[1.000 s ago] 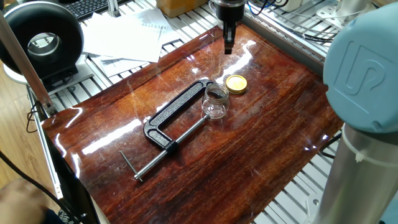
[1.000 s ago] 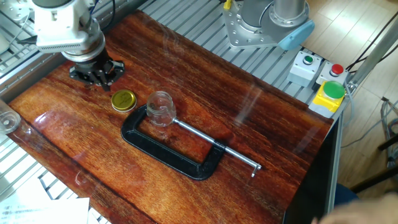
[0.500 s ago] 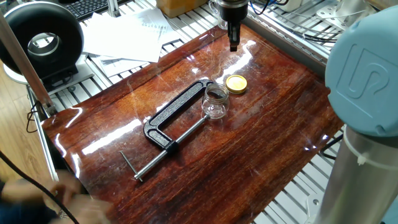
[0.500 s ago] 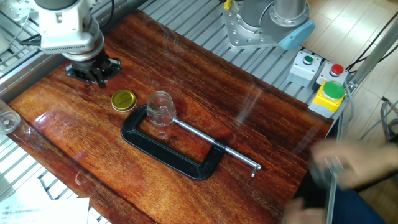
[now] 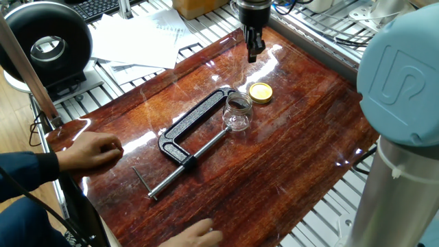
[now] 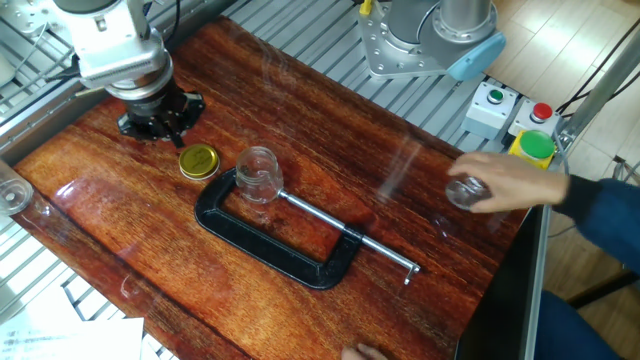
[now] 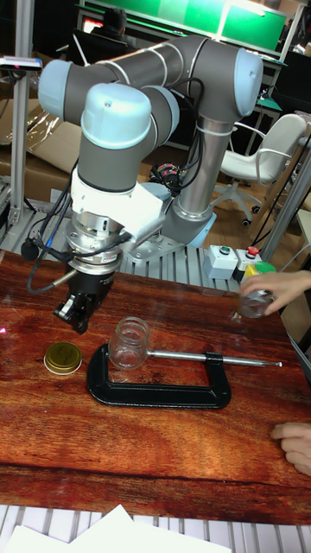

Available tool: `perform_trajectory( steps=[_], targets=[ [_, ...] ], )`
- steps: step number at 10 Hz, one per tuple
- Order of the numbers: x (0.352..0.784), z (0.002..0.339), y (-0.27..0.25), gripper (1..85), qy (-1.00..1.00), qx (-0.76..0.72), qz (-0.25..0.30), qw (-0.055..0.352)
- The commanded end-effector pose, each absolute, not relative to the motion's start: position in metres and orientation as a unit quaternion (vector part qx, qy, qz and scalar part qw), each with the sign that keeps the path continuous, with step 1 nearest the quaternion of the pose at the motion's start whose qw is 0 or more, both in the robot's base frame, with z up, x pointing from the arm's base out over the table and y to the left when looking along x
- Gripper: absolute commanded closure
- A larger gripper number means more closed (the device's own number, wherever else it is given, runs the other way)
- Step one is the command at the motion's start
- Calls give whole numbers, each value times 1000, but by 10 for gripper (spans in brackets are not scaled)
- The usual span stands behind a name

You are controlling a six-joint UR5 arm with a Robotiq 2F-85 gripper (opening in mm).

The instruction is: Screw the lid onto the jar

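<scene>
- The claw (image 7: 82,321) hangs above the wooden table (image 5: 288,171) with nothing in it; its two fingers sit close together, nearly closed.
- The lid (image 7: 63,357) lies flat on the table just below and beside the claw tip, apart from it.
- The lid (image 5: 260,92) is a small round yellow-gold cap, top face up.
- The jar (image 7: 129,342) stands upright beyond the lid from the claw, near the lid without touching.
- The jar (image 6: 258,174) is clear glass, mouth open, seated between the jaws of a black C-clamp (image 6: 270,245).
</scene>
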State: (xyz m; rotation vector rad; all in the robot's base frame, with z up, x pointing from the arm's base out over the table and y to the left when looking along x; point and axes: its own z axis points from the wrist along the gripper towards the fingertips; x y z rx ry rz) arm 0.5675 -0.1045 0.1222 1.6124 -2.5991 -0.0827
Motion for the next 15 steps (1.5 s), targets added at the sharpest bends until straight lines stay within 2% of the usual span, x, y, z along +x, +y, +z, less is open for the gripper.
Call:
perform_trajectory(
  steps=[1,4,9,11,15],
  targets=[
    [565,124,-101,847,-815,577,-39,38],
    [562,124,-95,847,-818,572,-52,35],
    [569,124,-126,847,-807,587,3,60],
    [563,125,-128,847,-803,591,-1,72],
    [602,131,-133,847,-809,585,2,60]
  ],
)
